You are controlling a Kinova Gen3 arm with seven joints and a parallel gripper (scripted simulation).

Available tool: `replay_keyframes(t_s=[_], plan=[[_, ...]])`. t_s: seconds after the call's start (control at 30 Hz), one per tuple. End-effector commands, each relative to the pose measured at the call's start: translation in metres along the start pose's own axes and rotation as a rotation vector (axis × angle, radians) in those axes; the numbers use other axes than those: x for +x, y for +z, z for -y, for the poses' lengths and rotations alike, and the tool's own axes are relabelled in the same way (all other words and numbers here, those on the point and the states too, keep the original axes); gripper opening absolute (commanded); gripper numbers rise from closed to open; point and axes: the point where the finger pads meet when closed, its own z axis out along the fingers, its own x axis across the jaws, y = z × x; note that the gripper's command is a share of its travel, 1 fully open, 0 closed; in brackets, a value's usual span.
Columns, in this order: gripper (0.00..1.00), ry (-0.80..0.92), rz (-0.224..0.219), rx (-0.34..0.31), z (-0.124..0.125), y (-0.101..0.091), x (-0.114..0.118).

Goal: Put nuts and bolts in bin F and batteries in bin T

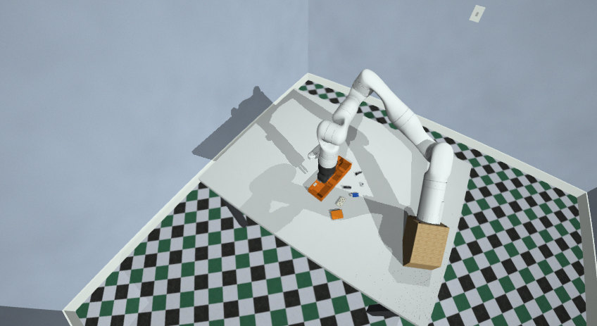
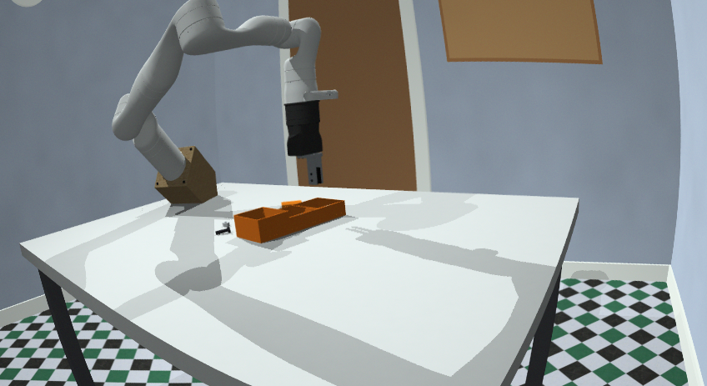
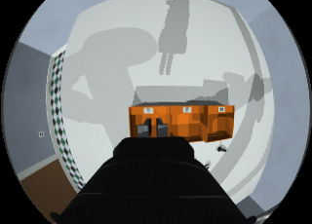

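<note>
The joined orange bins stand on the table [image 1: 259, 155] [image 2: 347, 308]. In the wrist view, bin T [image 3: 134, 122] is left, bin F [image 3: 186, 124] middle and bin M [image 3: 220, 127] right. My gripper [image 2: 315, 182] [image 3: 153, 124] is above bin T, fingers slightly apart, with nothing visible between them. A black bolt-like piece [image 1: 357, 172] [image 2: 222, 231] [image 3: 221, 148] and a small grey piece [image 1: 361, 184] [image 2: 226, 224] lie beside the bins. A dark elongated piece [image 1: 346, 186] lies closer to them. I cannot tell what the shaded bins contain; no battery is clearly identifiable.
A blue piece [image 1: 355, 194], a speckled cream block [image 1: 340, 201] and an orange box [image 1: 336, 214] [image 2: 291, 206] lie on the arm-base side of the bins. The arm's wooden base block [image 1: 425, 245] [image 2: 191, 181] stands at the table's far end from the bins.
</note>
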Motion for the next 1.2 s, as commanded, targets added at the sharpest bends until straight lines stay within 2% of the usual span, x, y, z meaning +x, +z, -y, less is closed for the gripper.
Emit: replay_keyframes(t_s=[0.0, 0.23, 1.03, 1.17], plan=[[0.31, -0.017, 0.001, -0.003, -0.005, 0.0, -0.016], [0.31, -0.017, 0.001, -0.003, -0.005, 0.0, -0.016], [0.31, -0.017, 0.001, -0.003, -0.006, 0.059, -0.016], [0.31, -0.017, 0.001, -0.003, -0.006, 0.06, -0.016]])
